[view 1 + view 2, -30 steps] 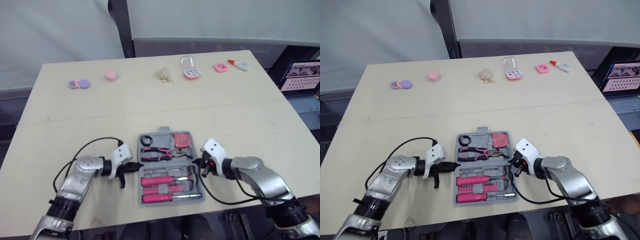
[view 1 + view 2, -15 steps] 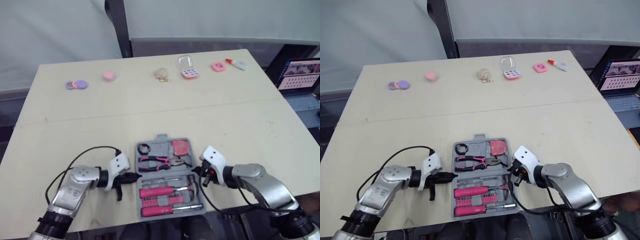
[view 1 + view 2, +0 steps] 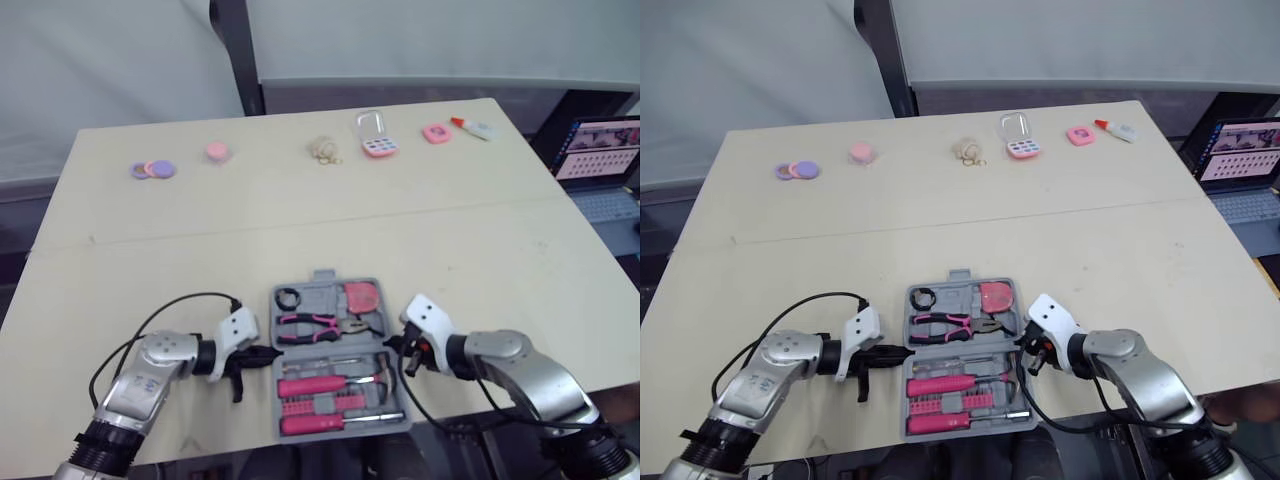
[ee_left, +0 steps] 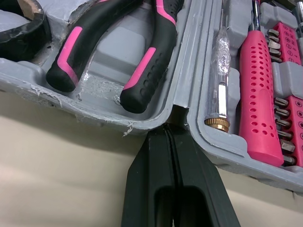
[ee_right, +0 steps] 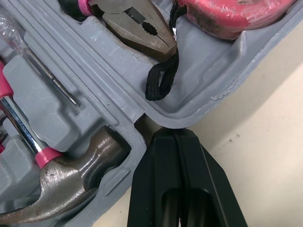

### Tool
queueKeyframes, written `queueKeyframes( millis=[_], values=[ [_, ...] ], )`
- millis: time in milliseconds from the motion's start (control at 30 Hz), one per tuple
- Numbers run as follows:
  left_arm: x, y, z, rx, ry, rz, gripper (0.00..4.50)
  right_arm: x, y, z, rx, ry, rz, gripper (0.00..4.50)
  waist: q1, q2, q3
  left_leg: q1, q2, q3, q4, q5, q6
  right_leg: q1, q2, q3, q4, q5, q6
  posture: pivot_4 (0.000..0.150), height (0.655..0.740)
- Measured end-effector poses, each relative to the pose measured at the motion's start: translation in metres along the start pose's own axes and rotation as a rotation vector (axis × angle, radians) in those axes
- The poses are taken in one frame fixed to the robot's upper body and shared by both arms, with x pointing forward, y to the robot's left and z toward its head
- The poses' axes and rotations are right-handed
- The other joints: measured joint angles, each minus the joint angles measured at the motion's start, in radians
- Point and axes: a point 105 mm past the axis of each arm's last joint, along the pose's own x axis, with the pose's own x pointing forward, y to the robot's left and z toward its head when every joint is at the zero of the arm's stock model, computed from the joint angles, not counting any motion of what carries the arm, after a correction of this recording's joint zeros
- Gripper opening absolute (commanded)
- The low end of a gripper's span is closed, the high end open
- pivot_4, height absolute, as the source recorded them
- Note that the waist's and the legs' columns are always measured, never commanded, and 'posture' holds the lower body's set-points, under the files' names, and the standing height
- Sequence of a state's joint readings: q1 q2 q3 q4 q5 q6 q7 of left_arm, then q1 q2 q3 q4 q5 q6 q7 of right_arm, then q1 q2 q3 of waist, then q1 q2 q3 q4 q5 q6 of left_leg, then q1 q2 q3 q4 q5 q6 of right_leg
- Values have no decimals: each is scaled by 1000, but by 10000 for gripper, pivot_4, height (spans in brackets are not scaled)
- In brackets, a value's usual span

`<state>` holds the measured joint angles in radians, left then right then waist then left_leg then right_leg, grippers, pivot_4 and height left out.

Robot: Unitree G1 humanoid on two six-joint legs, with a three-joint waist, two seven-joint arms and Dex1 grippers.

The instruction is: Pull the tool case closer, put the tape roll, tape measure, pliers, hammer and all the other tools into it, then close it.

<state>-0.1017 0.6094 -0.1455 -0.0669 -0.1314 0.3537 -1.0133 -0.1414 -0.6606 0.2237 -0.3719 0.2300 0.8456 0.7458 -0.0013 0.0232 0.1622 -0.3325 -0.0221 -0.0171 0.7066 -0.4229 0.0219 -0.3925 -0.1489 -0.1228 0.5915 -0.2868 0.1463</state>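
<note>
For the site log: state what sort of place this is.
Probably a lab or test workspace: a pale wooden table holding an open grey plastic tool case, and a lit open laptop past its right edge.

head stereo: high, facing down over table | wrists: close, both sharing tool case hinge

We get bright, even light; soft shadow under the tool case rim, mild glare on the hammer head.

Lab-type room: plain worktable, laptop alongside, grey screen behind.
</note>
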Motion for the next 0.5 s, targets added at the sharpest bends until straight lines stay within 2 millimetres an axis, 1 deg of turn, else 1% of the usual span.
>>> queueKeyframes(
  millis=[67,200,367,433,500],
  values=[
    [-4,2,-2,9,10,8,0,-1,0,-1,-4,1,5,568,-1,0,0,0,0,0,0,0,0,0,0,0,0,0,0,1500,7400],
    [-20,9,-11,2,24,53,0,-8,-3,-8,1,12,1,568,0,0,0,0,0,0,0,0,0,0,0,0,0,0,0,1500,7400],
    [-49,17,-23,-30,51,129,0,-26,-16,-16,9,31,-58,568,-1,0,0,0,1,0,0,0,0,-1,0,1,0,0,0,1500,7400],
    [-62,16,-27,-72,46,139,0,-34,-20,-17,13,33,-76,568,-1,0,0,0,1,0,0,0,0,-1,0,1,0,0,0,1500,7400],
    [-70,8,-21,-112,10,106,0,-43,-24,-19,23,32,-92,568,1,0,0,-1,1,0,0,0,0,-1,0,1,0,0,0,1500,7400]
  ],
)
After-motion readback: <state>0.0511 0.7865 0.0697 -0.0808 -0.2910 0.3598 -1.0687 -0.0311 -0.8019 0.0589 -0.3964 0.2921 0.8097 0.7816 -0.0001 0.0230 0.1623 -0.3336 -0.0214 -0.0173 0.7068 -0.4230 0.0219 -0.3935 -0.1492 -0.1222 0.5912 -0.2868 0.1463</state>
